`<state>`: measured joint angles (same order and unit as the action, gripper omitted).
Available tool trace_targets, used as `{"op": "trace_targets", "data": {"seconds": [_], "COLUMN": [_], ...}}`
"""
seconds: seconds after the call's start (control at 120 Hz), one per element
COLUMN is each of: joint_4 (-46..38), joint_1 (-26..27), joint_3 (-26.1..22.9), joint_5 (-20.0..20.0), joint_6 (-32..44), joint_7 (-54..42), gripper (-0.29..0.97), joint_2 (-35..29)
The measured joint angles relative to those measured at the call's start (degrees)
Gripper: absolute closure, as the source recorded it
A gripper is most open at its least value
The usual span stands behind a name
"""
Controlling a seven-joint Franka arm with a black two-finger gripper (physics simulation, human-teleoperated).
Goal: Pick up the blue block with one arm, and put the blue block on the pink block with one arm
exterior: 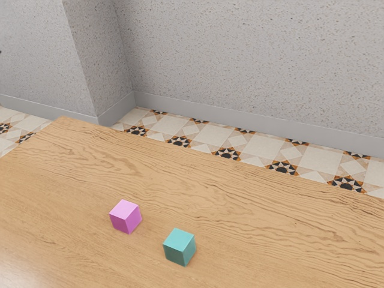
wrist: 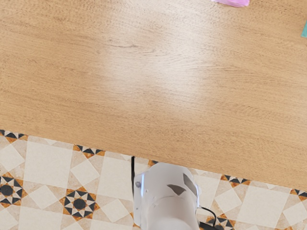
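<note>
Exterior view: pink block [exterior: 125, 216] and blue block [exterior: 179, 246] (more teal tbh) sitting on the desk [exterior: 240, 198] toward its near edge, close together but not touching, blue one nearer that edge.

Wrist view: desk edge over tiled floor [wrist: 48, 165], white arm part [wrist: 165, 201], sliver of pink block [wrist: 232, 2], teal speck that's probably the blue block [wrist: 305, 29].

Fingers apart or together? Can't tell.

Blue-green block [exterior: 179, 246] near pink block [exterior: 125, 216], slightly apart.
</note>
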<state>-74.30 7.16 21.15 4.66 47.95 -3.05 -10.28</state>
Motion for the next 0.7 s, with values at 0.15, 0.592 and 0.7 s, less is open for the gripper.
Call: {"op": "trace_targets", "data": {"seconds": [0.15, 0.592, 0.7], "joint_4": [-0.7, -32.3, -39.7], "joint_1": [0.2, 0.6, 2.4], "joint_3": [-7.6, -25.3, -26.1], "joint_5": [-1.2, -3.3, -4.4], "joint_6": [11.5, 31.7, 38.3], "joint_7": [-1.3, 0.5, 1.1], "gripper": [0.0, 0.0, 0.0], "joint_2": [-2.5, -6.4, -6.9]}}
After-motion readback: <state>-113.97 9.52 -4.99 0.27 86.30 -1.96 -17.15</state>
